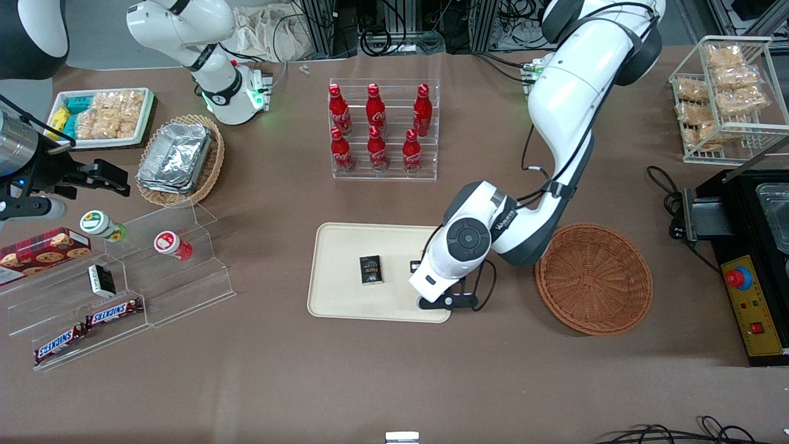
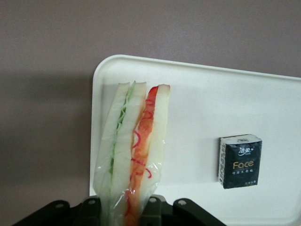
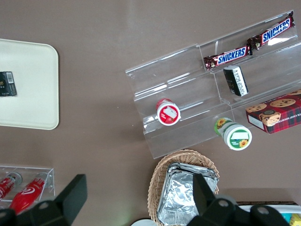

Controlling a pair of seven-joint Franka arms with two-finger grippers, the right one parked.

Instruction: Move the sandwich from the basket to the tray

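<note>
My left gripper (image 1: 447, 301) hangs over the cream-beige tray (image 1: 345, 246), at its corner nearest the front camera on the side toward the basket. In the left wrist view the gripper (image 2: 124, 208) is shut on the sandwich (image 2: 134, 141), a plastic-wrapped wedge of white bread with green and orange-red filling along its cut edge. The sandwich sticks out over the tray (image 2: 197, 94) near its rounded corner. In the front view the arm's wrist hides the sandwich. The reddish-brown wicker basket (image 1: 593, 279) lies beside the tray, toward the working arm's end, with nothing showing in it.
A small black "Face" tissue pack (image 1: 370, 270) lies on the tray, also in the wrist view (image 2: 240, 161). A clear rack of cola bottles (image 1: 383, 131) stands farther from the camera. A black machine (image 1: 752, 259) stands past the basket. A clear stepped shelf (image 1: 123, 290) stands toward the parked arm's end.
</note>
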